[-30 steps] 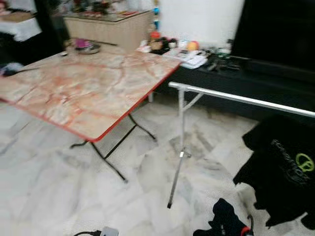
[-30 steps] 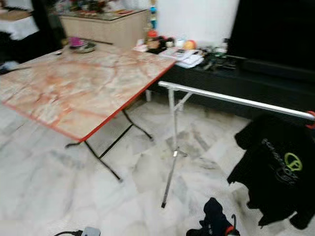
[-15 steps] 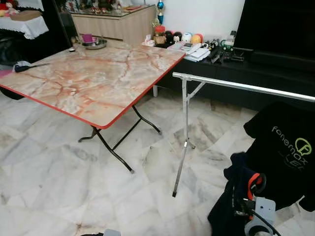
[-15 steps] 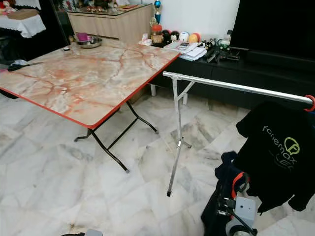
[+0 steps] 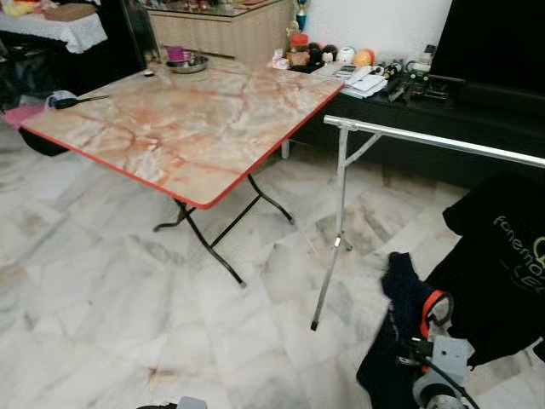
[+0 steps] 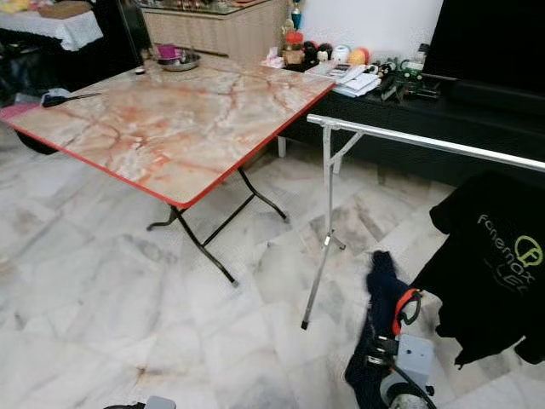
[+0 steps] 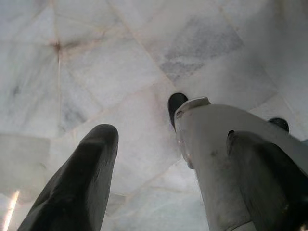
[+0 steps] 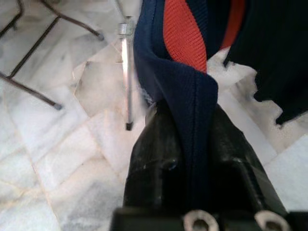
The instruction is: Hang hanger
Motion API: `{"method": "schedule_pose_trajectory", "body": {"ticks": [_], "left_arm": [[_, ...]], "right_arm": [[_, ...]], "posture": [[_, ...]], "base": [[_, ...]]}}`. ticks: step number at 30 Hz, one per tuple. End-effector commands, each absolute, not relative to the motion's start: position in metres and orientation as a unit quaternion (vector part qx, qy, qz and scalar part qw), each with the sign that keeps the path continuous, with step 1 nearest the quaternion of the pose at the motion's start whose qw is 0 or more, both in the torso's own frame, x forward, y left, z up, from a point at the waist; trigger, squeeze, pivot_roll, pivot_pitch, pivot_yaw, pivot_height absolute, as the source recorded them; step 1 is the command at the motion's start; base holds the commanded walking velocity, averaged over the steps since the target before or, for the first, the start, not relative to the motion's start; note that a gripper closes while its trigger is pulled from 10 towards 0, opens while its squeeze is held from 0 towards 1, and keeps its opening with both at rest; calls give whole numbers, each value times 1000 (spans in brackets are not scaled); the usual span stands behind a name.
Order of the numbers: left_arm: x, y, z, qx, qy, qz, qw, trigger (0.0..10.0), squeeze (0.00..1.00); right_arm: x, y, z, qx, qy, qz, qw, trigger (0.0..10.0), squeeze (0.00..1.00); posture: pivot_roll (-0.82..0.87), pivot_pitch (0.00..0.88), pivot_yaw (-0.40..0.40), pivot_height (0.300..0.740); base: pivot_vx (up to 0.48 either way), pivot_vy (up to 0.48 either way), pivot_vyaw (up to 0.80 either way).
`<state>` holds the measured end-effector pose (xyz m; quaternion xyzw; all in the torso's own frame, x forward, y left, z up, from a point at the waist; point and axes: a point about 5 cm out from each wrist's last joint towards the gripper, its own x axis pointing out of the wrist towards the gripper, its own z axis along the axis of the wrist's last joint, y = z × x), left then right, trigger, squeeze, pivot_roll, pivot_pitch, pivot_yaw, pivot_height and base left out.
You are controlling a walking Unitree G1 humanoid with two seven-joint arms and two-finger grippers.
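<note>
Fingers of the right gripper [image 8: 192,144] clamp a navy-and-red garment [image 8: 185,72] near the silver clothes rail [image 5: 426,141]; left gripper [image 7: 192,159] fingers hang apart above the marble floor [image 5: 102,290].

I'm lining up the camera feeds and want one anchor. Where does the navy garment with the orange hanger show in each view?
Left eye view: navy garment, low right, beside the rack leg.
Right eye view: low right, again by that leg.
Left wrist view: not in it; marble floor there.
Right wrist view: centre, pinched between the right gripper's fingers.
Shared landmark: the silver rack leg.
</note>
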<state>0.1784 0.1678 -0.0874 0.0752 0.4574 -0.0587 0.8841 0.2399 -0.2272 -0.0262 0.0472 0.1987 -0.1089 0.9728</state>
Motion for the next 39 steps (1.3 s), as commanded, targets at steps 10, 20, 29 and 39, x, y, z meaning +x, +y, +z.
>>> {"method": "schedule_pose_trajectory", "body": {"ticks": [10,20,29,39], "left_arm": [[167,169,-93,75,482,-55,871,10000,0],[167,168,-93,82,478,-62,873,10000,0],[166,167,-93,84,479,-67,871,10000,0],[186,179,-81,128,418,-62,897,10000,0]], "right_arm": [[245,-235,-20,48,186,-121,974,10000,0],[245,-233,-21,48,195,-115,973,10000,0],[245,-232,-23,44,199,-111,973,10000,0],[247,-229,-24,11,225,-66,972,10000,0]], "posture": [[105,60,-7,740],[104,47,-2,740],[102,37,1,740],[98,23,13,740]], "base": [[0,289,-631],[0,0,-783],[0,0,-436],[0,0,0]]}}
